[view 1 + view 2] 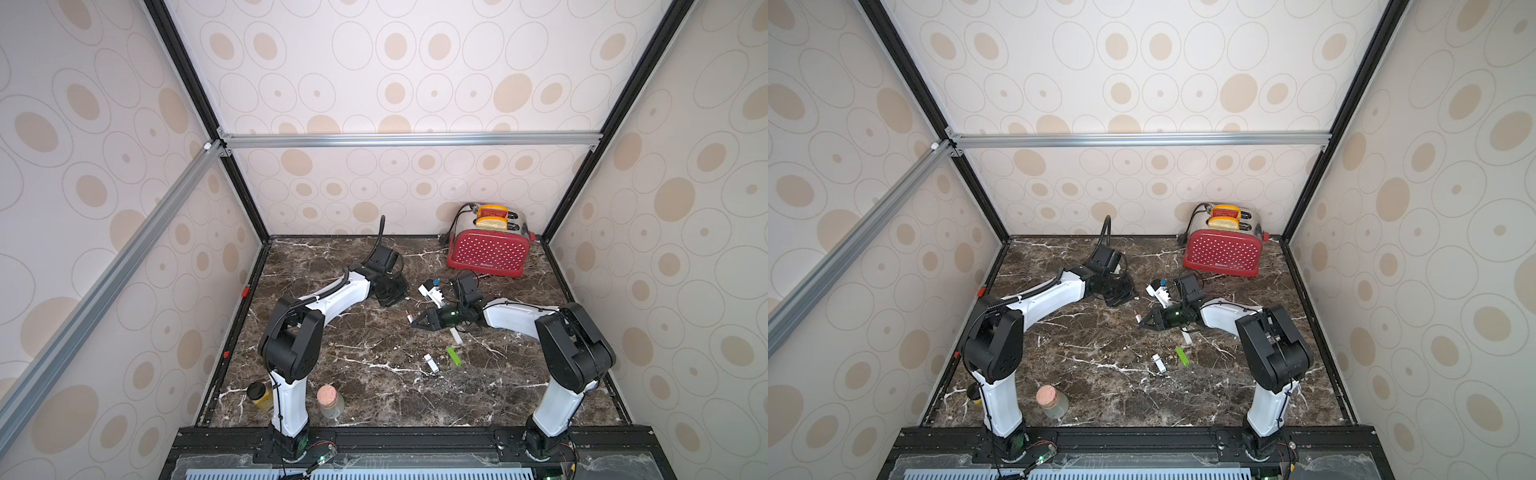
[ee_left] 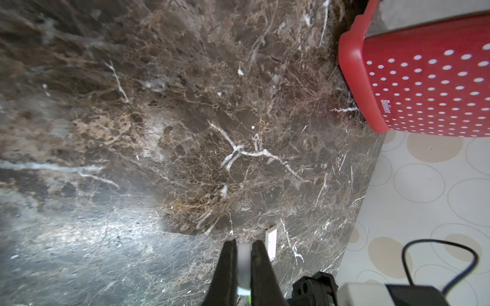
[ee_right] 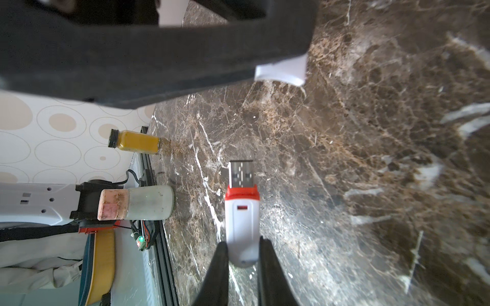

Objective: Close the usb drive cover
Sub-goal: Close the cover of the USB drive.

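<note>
My right gripper (image 3: 243,241) is shut on the rounded end of a white usb drive (image 3: 242,220) with a red collar. Its bare metal plug (image 3: 240,173) points away from the fingers. My left gripper (image 2: 244,242) is shut on a small white cover (image 2: 244,265). In the right wrist view that cover (image 3: 281,70) sticks out of the left gripper's dark finger, apart from the plug and off to one side. In both top views the two grippers meet mid-table: the left gripper (image 1: 402,296) is just behind the right gripper (image 1: 415,322), and the usb drive (image 1: 409,318) lies between them.
A red dotted toaster (image 1: 488,249) stands at the back right. A white adapter (image 1: 432,291), a white stick (image 1: 431,363), a green stick (image 1: 454,356) and a white piece (image 1: 456,336) lie near the right arm. A yellow jar (image 1: 259,395) and a corked jar (image 1: 330,401) stand front left.
</note>
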Robot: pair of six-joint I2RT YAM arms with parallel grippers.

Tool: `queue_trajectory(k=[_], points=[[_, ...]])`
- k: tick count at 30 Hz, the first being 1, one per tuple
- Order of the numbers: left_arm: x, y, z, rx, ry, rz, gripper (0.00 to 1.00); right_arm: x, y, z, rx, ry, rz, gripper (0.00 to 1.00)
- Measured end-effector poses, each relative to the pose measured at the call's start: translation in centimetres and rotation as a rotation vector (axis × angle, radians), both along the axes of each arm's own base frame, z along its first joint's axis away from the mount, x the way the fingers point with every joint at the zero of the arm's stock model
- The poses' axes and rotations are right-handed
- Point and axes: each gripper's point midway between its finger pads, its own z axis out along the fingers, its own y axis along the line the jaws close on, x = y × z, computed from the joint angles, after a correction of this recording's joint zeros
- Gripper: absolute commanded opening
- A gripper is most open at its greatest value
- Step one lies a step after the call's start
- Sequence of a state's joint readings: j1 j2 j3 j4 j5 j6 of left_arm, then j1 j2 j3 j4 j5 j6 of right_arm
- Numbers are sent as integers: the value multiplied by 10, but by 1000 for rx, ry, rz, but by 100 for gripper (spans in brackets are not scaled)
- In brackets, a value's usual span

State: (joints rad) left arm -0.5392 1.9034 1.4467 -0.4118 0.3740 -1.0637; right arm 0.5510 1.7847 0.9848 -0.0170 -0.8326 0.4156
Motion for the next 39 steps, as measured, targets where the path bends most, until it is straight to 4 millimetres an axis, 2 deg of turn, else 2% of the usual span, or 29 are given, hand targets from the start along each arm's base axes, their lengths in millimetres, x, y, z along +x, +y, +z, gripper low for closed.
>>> queue_trajectory(k=[10, 28, 39], points=[[-12, 4, -18, 29, 23, -28, 0, 2, -2, -1, 0, 8, -12, 0], [-22, -7, -17, 28, -2, -65, 0, 3, -3, -1, 4, 9, -20, 0], [-28, -3, -17, 39, -9, -62, 0, 2, -5, -4, 2, 20, -27, 0]])
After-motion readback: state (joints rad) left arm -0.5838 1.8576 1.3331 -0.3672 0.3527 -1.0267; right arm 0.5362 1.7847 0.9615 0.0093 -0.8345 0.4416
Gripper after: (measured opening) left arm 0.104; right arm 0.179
